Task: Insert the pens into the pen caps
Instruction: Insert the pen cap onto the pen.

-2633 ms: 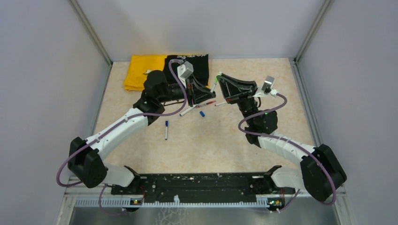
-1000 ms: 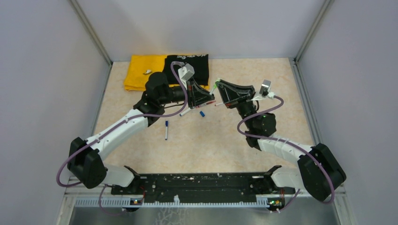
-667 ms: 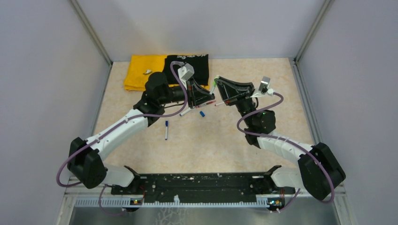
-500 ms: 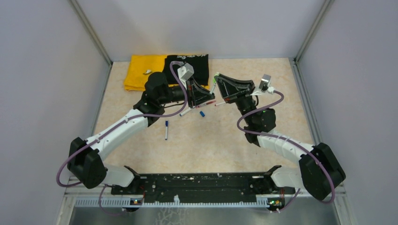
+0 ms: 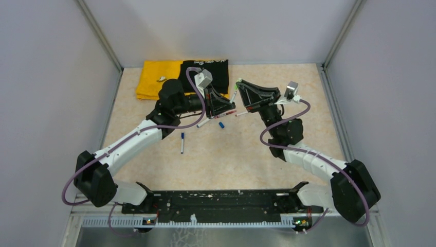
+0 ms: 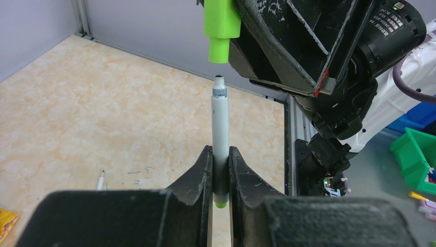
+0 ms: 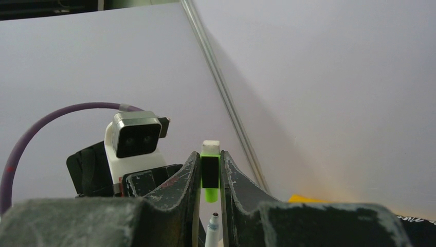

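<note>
We saw left gripper (image 6: 220, 157) pinching white pen (image 6: 220, 121), right gripper (image 7: 210, 160) pinching green cap (image 6: 219, 36) at 12 o'clock; misalignment could jam tip.

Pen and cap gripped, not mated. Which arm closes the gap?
Right, probably: the left claw holds the pen pointing up, tip just short of the cap in the right claw; a downward push should seat it.

The pen (image 6: 220, 123) is smooth, matt white plastic; the cap (image 6: 221, 23) is bright green plastic. The left claw (image 6: 220, 157) and right claw (image 7: 210, 167) are matt black plastic, scuffed with pale scratches. The counter (image 5: 231, 154) is smooth, marbled beige. The cloth (image 5: 149, 85) is soft, yellow, matt.
</note>
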